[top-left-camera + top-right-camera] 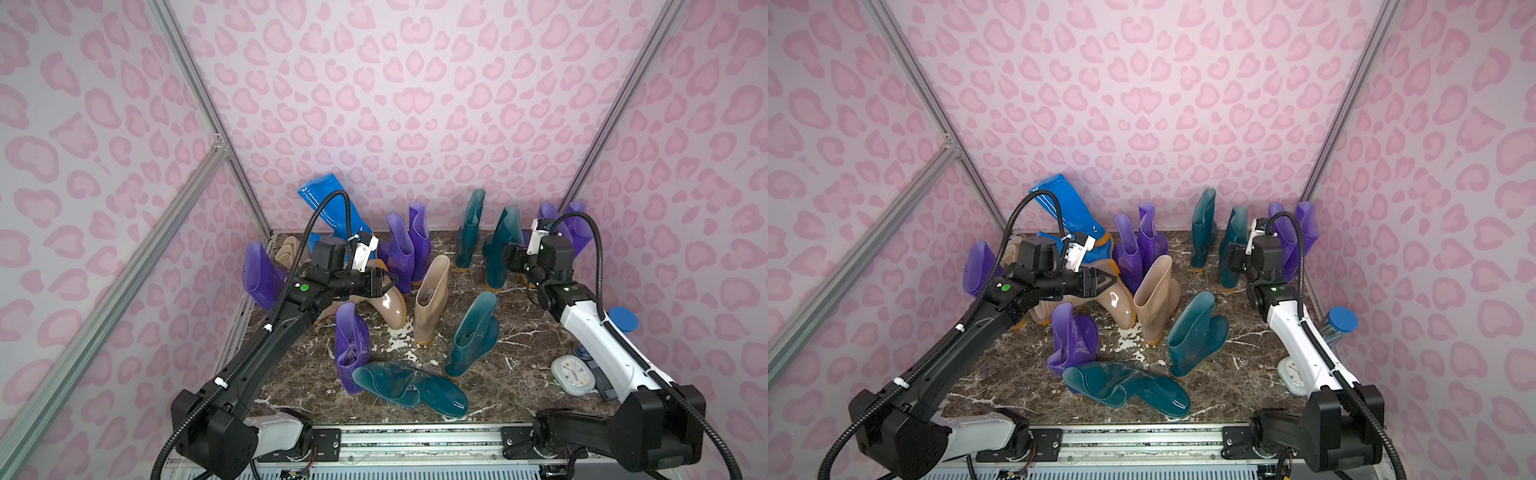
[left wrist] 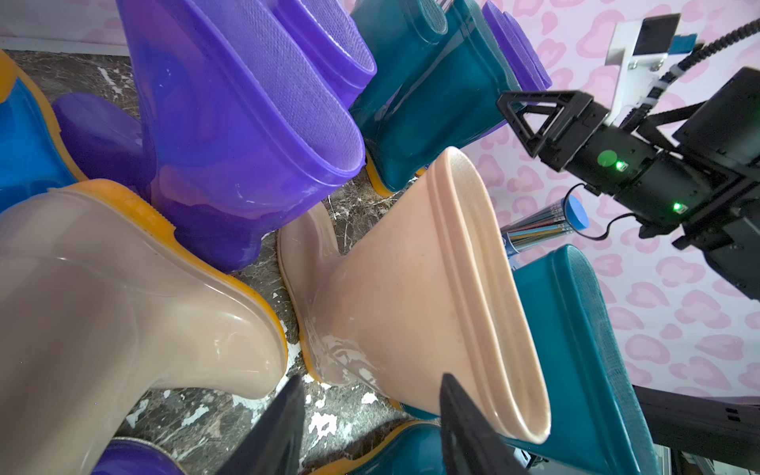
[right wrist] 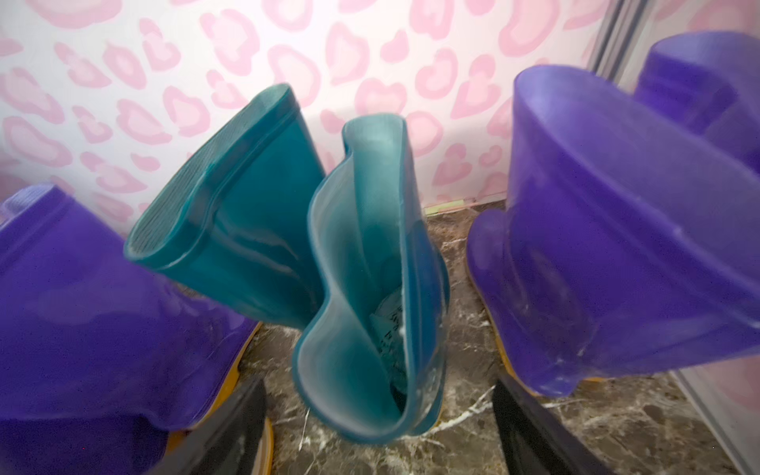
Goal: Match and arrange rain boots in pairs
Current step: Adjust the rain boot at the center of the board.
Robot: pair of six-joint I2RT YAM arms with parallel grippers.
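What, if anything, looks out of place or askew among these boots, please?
A teal boot lies flat near the front and a beige boot lies tipped over, while most others stand. A second teal boot has a buckled shaft. A clock and cylinder sit by the right arm.

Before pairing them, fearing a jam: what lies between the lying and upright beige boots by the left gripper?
Only white-flecked marble floor separates lying beige boot from upright beige boot, per the left wrist view.
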